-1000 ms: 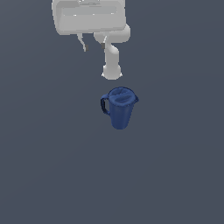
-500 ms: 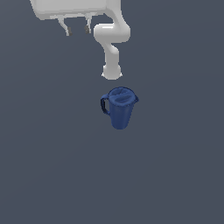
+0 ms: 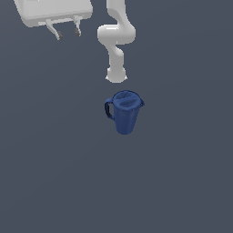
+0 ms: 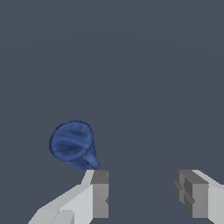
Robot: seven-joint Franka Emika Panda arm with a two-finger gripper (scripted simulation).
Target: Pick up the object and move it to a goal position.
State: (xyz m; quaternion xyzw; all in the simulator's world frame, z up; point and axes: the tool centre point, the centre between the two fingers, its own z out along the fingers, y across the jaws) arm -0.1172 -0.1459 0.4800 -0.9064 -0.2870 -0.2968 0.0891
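Dark grey pads face each other at the tips of the white gripper (image 4: 144,194) in the wrist view, with a wide gap of bare floor between them; the fingers (image 4: 99,197) are spread well apart and grip nothing. Just beyond one finger, seen almost from above, is the dark blue pitcher (image 4: 72,145), its round lidded top toward the camera and its handle pointing toward that fingertip. It does not lie between the fingers, and whether it touches the finger cannot be told from this angle.

In the exterior view the pitcher (image 3: 124,111) stands upright on the plain grey floor (image 3: 182,182) near the middle, tapering to its base, loop handle toward the exterior view's left, small spout toward the right. Behind it is the white arm (image 3: 116,41), its base just past the pitcher. The gripper (image 3: 66,27) hangs at the upper left of that view, well apart from the pitcher, fingers pointing down and separated.
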